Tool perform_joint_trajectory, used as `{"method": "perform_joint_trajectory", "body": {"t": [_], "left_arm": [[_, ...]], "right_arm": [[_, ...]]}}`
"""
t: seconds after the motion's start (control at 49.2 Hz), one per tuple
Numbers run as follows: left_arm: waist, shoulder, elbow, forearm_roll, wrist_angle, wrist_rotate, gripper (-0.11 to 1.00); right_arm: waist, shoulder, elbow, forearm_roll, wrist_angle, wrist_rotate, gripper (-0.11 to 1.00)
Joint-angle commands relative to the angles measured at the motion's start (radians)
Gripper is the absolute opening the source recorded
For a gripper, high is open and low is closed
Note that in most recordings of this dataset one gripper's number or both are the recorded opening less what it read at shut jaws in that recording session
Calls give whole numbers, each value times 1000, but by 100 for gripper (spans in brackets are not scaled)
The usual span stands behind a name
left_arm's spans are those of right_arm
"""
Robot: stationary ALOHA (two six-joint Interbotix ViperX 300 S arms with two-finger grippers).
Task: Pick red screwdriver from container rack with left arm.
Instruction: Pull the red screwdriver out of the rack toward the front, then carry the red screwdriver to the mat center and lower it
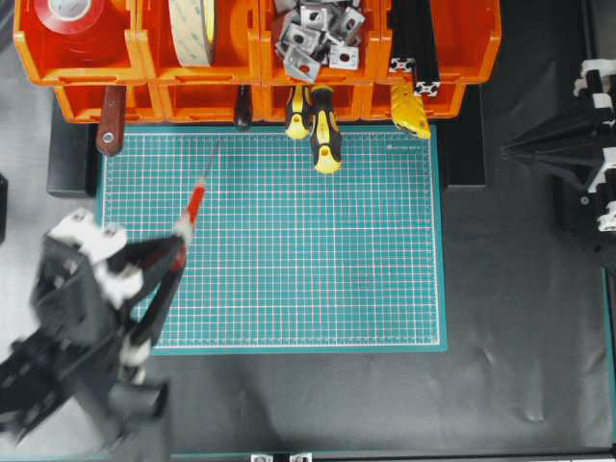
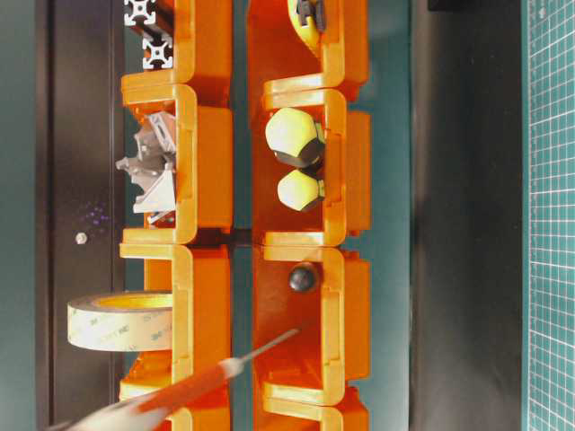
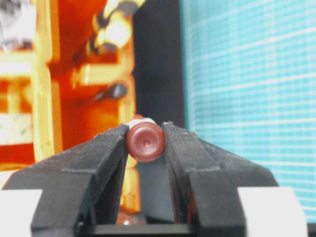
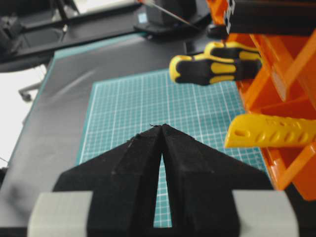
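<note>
Red screwdriver (image 1: 195, 203) clamped in left tool (image 1: 171, 252), clear of yellow-black screwdrivers (image 1: 318, 125).

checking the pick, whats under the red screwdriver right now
The green mat lies under the red screwdriver, held in the left gripper; the mat beneath the gripper is hidden.

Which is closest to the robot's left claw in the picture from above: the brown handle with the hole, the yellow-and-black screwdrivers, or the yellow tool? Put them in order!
Measured from the left gripper:
1. Brown handle with the hole, at the rack's left end.
2. Yellow-and-black screwdrivers, sticking out at the middle.
3. Yellow tool, far right, farthest away.
</note>
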Motion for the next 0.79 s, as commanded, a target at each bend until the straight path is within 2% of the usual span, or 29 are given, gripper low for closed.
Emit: {"method": "perform_joint_trajectory", "body": {"t": [0.0,0.142,0.284,0.427,0.569,0.772], "left_arm": [[-38,2,-204,5,6,11,24],[-78,41,-252,5,3,11,24],[-69,75,-236,5,-35,2,24],[-26,87,-192,5,-117,2,24],[29,83,-141,5,-258,0,24],[118,77,5,5,-445,-32,24]], "right_arm": [[-2,-8,-38,5,25,2,0],[-2,-35,-57,6,66,2,0],[0,-66,-74,6,101,0,0],[0,-95,-80,6,135,0,0],[0,-109,-89,6,169,3,0],[0,-121,-97,15,198,3,0]]}}
